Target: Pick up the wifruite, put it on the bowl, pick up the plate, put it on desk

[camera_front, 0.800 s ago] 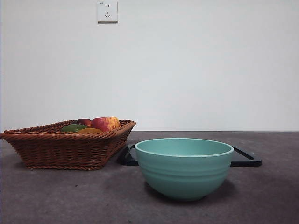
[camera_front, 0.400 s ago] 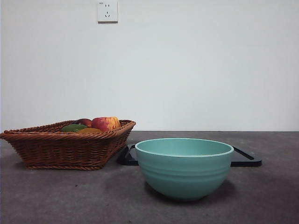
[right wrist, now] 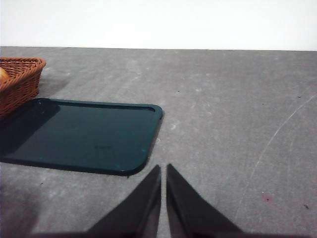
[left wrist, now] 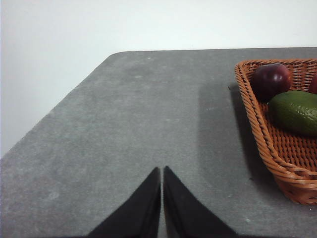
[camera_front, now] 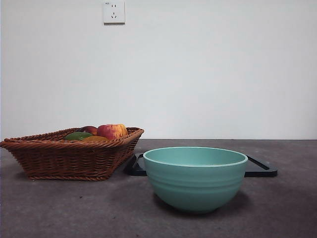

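Both pincers are clenched and empty: the left pincer hovers over bare worktop beside the basket, the right pincer beside the dark tray. The wifruite isn't clearly visible; it is probably in the basket, left of the bowl. Open wide before descending.

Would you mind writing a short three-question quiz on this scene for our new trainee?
1. True or false: the mint-teal bowl sits inside the wicker basket.
2. Which lies flat on the desk behind the bowl? A) a dark tray B) a white towel C) a red book
3. Fill in: both the left gripper and the right gripper have their jaws ____.

Key:
1. False; the bowl stands on the desk beside the basket.
2. A.
3. Shut, and holding nothing.
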